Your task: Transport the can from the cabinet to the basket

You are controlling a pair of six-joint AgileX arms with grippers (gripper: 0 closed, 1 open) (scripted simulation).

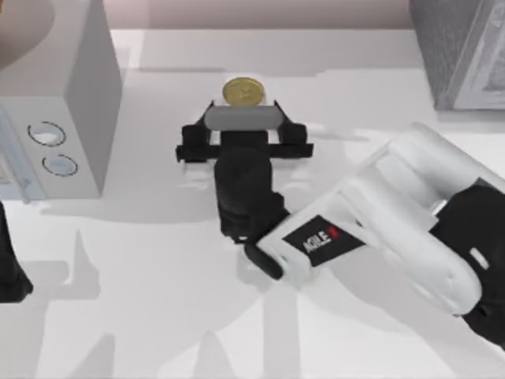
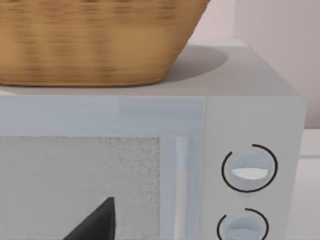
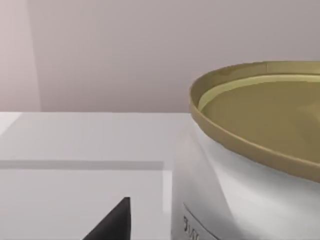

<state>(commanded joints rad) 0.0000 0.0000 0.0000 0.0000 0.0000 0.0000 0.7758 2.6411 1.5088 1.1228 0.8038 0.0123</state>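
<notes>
The can (image 1: 243,91), gold-topped with a white side, stands upright on the white table at the back centre. My right gripper (image 1: 243,109) reaches it from the front, open, with its thin fingers on either side of the can's near edge. In the right wrist view the can (image 3: 250,150) looms very close, and one dark fingertip (image 3: 114,222) sits apart from its side. The woven basket (image 2: 90,45) rests on top of the grey box with two dials (image 2: 250,125). The cabinet (image 1: 461,51) stands at the back right. My left arm (image 1: 11,272) is parked at the left edge.
The grey box with two dials (image 1: 59,103) fills the back left of the table. The right arm's white body (image 1: 394,213) stretches across the right half. Open tabletop lies in front of and to the left of the can.
</notes>
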